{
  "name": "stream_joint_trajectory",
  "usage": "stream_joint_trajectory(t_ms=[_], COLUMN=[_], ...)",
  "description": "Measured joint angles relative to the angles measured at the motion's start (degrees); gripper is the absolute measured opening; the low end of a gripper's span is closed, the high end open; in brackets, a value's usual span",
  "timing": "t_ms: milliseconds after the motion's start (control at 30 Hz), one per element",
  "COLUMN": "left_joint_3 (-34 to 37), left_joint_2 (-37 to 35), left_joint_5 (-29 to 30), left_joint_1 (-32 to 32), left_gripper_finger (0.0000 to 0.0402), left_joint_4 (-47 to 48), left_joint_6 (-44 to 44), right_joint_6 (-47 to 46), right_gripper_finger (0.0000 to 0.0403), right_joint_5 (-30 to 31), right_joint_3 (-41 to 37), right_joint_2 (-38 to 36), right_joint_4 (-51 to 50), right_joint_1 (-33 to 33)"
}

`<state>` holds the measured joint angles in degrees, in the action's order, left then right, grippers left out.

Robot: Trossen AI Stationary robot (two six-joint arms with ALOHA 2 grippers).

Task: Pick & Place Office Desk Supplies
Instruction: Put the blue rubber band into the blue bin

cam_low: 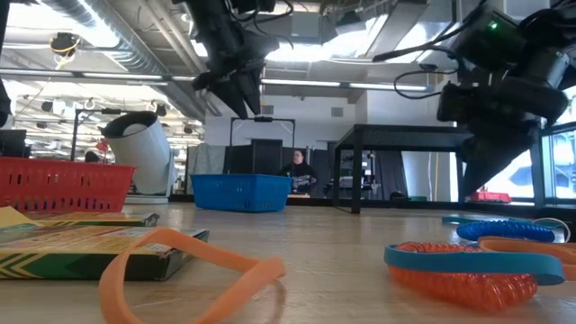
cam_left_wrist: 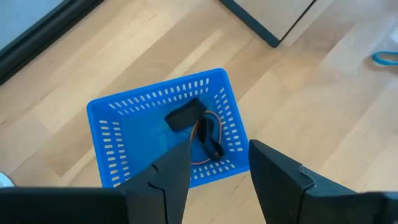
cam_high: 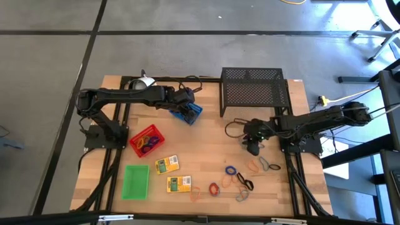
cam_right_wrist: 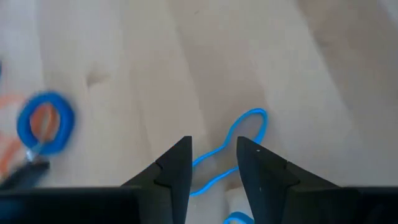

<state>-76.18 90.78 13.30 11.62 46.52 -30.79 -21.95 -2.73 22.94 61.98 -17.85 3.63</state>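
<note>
Our left gripper (cam_left_wrist: 217, 171) hangs released above the blue tray (cam_left_wrist: 166, 127), centre of the left wrist view, where a black loop (cam_left_wrist: 189, 118) lies. Our right gripper (cam_right_wrist: 213, 163) stands parted over a blue loop (cam_right_wrist: 233, 146) on the counter (cam_right_wrist: 311, 93), lower centre. We should descend straight, straddle one strand, then close.

Both arms are dark, near-black jointed links on black base plates, with loose black cables looping beside their wrists. The left gripper (cam_left_wrist: 217, 171) ends in two matte black, wedge-shaped fingers (cam_left_wrist: 277, 180) with flat angular faces. The right gripper (cam_right_wrist: 214, 165) has matching black tapered fingers (cam_right_wrist: 171, 171); a small green light glows on one arm's housing.
</note>
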Motion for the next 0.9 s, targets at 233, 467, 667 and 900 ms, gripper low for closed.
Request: stream_joint_trajectory(t_ms=[233,467,667,900], left_joint_3=[0.0,0.0,0.0,0.0], left_joint_2=[0.0,0.0,0.0,0.0], left_joint_5=[0.1,0.1,0.1,0.1], left_joint_1=[0.0,-1.1,-2.6,-4.4], left_gripper_finger=[0.0155,0.0155,0.0155,0.0155], left_joint_4=[0.0,0.0,0.0,0.0], left_joint_6=[-1.6,-1.7,-1.7,-2.9], right_joint_6=[6.7,7.8,8.3,7.4], right_gripper_finger=[0.0146,0.0206,0.0206,0.0126], right_joint_5=[2.4,11.8,11.7,10.6], right_joint_3=[0.0,0.1,0.4,0.3], right_joint_2=[5.9,12.7,14.7,14.9], right_joint_4=[4.4,6.4,7.1,7.0], right_joint_1=[1.0,1.0,1.0,1.0])
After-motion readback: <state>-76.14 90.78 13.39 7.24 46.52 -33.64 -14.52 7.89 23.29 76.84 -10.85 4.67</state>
